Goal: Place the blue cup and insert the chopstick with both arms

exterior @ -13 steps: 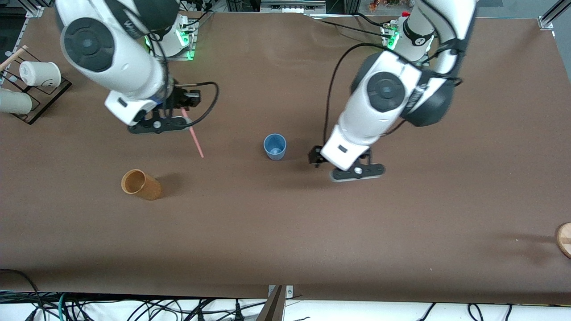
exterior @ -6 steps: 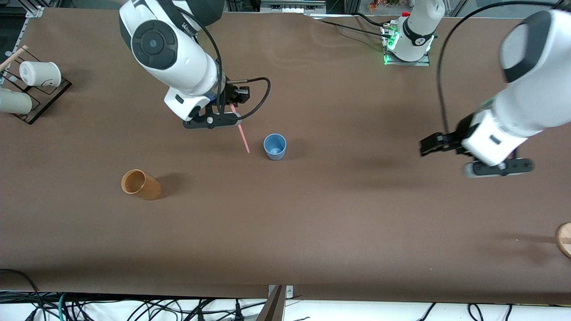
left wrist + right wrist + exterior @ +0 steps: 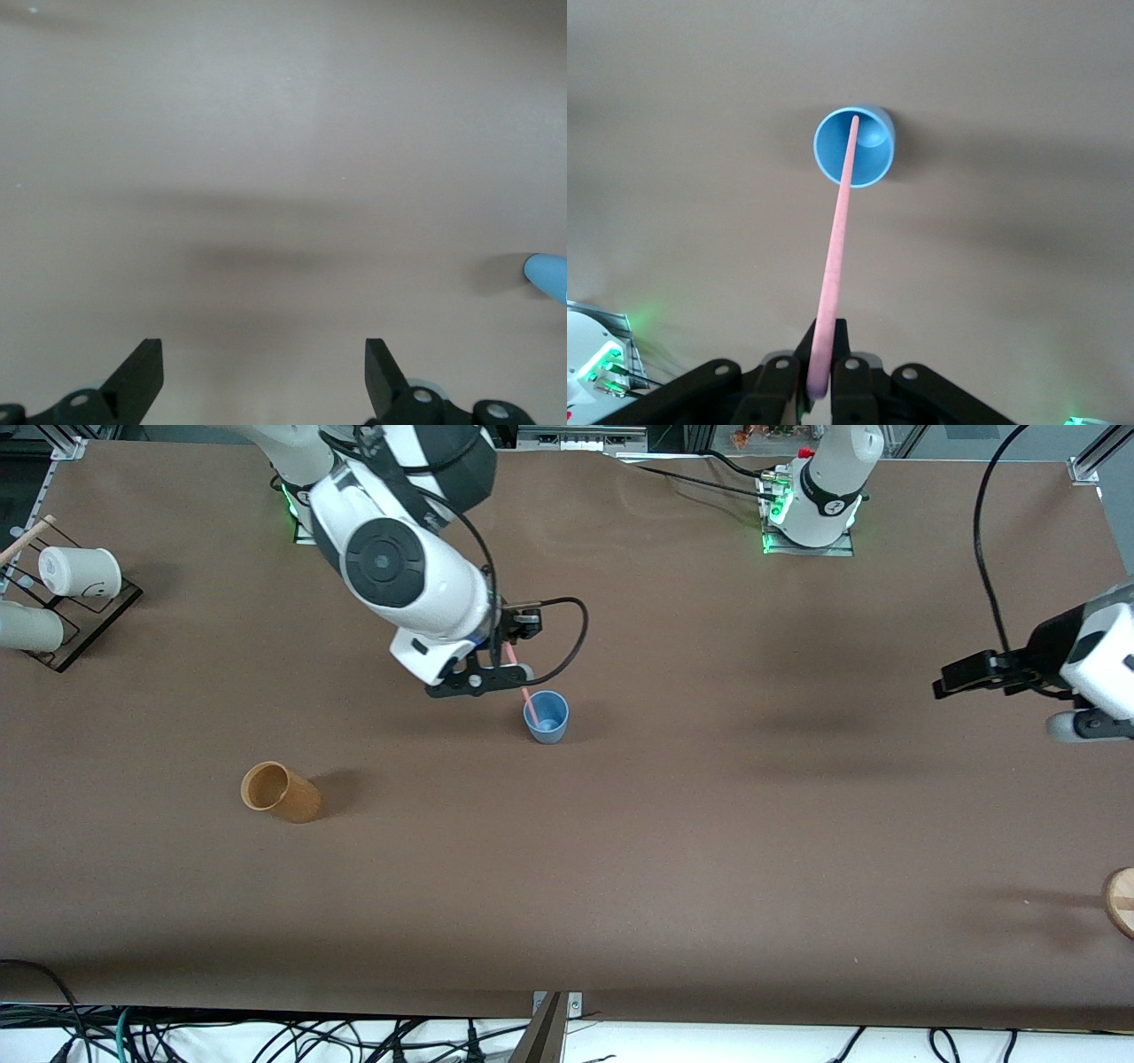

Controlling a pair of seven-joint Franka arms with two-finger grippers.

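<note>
Overhead, the right gripper [image 3: 509, 657] hangs above the blue cup [image 3: 546, 716] mid-table, jaws clamped on the slanting chopstick [image 3: 530, 704], tip over its mouth; the left gripper [image 3: 264, 376] hovers near the table's left-arm end, jaws apart.

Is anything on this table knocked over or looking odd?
No: the tan-brown cup stands upright, nearer the camera than the upright blue cup. The rest seems orderly: the right gripper holds the pink chopstick over that cup, and the left gripper waits open.
</note>
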